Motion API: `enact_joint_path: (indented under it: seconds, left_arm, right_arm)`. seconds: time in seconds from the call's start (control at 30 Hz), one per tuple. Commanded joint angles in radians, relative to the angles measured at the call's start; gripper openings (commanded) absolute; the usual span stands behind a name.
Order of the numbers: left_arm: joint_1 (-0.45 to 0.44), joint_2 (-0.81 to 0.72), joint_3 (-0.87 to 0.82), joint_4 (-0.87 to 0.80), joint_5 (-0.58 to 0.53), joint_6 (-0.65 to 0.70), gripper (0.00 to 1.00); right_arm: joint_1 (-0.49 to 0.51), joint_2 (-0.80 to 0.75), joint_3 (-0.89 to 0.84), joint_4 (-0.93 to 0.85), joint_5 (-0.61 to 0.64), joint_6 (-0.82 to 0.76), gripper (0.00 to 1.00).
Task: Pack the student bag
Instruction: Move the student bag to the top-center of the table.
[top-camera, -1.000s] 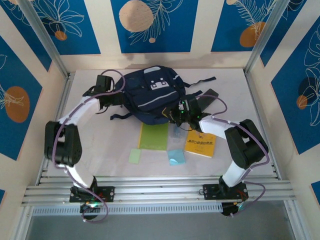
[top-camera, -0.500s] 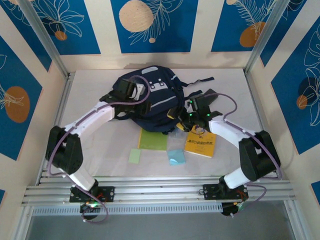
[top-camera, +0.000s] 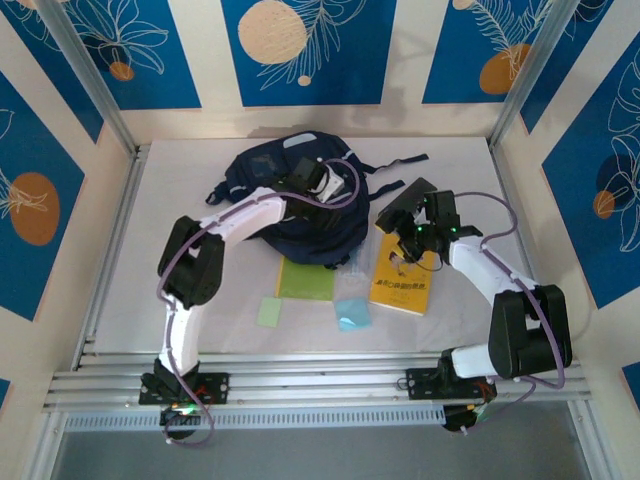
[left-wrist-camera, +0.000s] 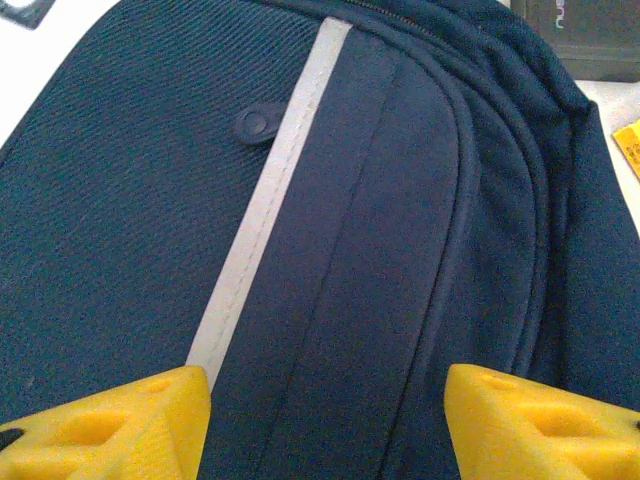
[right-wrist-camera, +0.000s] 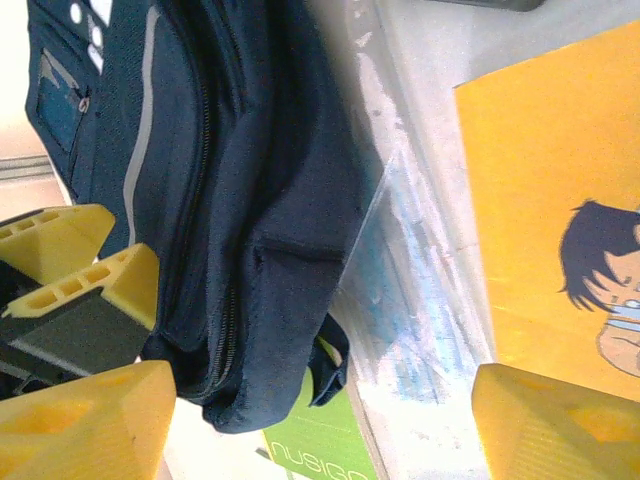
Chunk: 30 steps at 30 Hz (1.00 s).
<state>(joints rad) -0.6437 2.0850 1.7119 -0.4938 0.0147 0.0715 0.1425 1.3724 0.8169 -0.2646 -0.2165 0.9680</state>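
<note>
— The student bag (left-wrist-camera: 120, 200): matt woven cloth, finely ribbed. Its grey trim (left-wrist-camera: 262, 215) looks smoother.
— And the yellow book (right-wrist-camera: 540, 200)?
— Smooth paper cover, slight sheen. The clear sleeve (right-wrist-camera: 410, 300) is glossy plastic.

A white table (top-camera: 160, 200) stood inside a booth of cream walls. The far wall (top-camera: 400, 60) carried blue panels (top-camera: 300, 50) with white leaf drawings and peach discs. The left wall (top-camera: 30, 250) and right wall (top-camera: 600, 200) bore the same pattern. Slanted aluminium posts (top-camera: 85, 75) rose at the two far corners. Aluminium rails (top-camera: 320, 385) ran along the table's near edge, with a grey surface (top-camera: 320, 455) nearer still. The light was soft and even.
</note>
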Motion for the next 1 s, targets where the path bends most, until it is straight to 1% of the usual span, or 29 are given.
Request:
enact_joint_path:
  seconds: [0.0, 0.13, 0.23, 0.27, 0.33, 0.4, 0.5, 0.67, 0.73, 0.83, 0.97]
  left_arm:
    - [-0.004, 0.055, 0.075, -0.035, -0.032, 0.049, 0.63]
    - [-0.004, 0.116, 0.105, -0.052, -0.050, 0.053, 0.68]
    - [-0.004, 0.152, 0.114, -0.075, -0.096, 0.057, 0.75]
    - [-0.002, 0.162, 0.113, -0.078, -0.119, 0.056, 0.76]
    - [0.004, 0.176, 0.117, -0.083, -0.155, 0.050, 0.73]
    - [0.014, 0.182, 0.123, -0.097, -0.192, 0.045, 0.67]
    - [0.034, 0.166, 0.105, -0.119, -0.212, 0.037, 0.66]
    - [0.052, 0.074, 0.001, -0.130, -0.249, 0.046, 0.67]
    - [0.052, 0.037, -0.023, -0.149, -0.239, 0.039, 0.68]
    - [0.050, -0.020, -0.037, -0.177, -0.192, -0.001, 0.69]
    - [0.030, -0.098, -0.016, -0.216, -0.111, -0.093, 0.71]
  right_arm:
    - [-0.015, -0.030, -0.026, -0.013, -0.044, -0.022, 0.78]
    - [-0.037, -0.042, -0.039, -0.015, -0.049, -0.022, 0.78]
    - [-0.057, -0.060, -0.054, -0.011, -0.049, -0.022, 0.78]
    - [-0.065, -0.065, -0.059, -0.010, -0.047, -0.022, 0.78]
    - [-0.078, -0.073, -0.067, -0.012, -0.042, -0.024, 0.78]
    - [-0.094, -0.078, -0.073, -0.027, -0.035, -0.036, 0.78]
    - [-0.117, -0.075, -0.072, -0.088, 0.018, -0.081, 0.78]
    - [-0.144, -0.072, -0.076, -0.193, 0.147, -0.173, 0.78]
    - [-0.153, -0.073, -0.080, -0.230, 0.204, -0.199, 0.79]
    - [-0.170, -0.072, -0.086, -0.271, 0.264, -0.226, 0.81]
    - [-0.194, -0.061, -0.115, -0.267, 0.253, -0.242, 0.82]
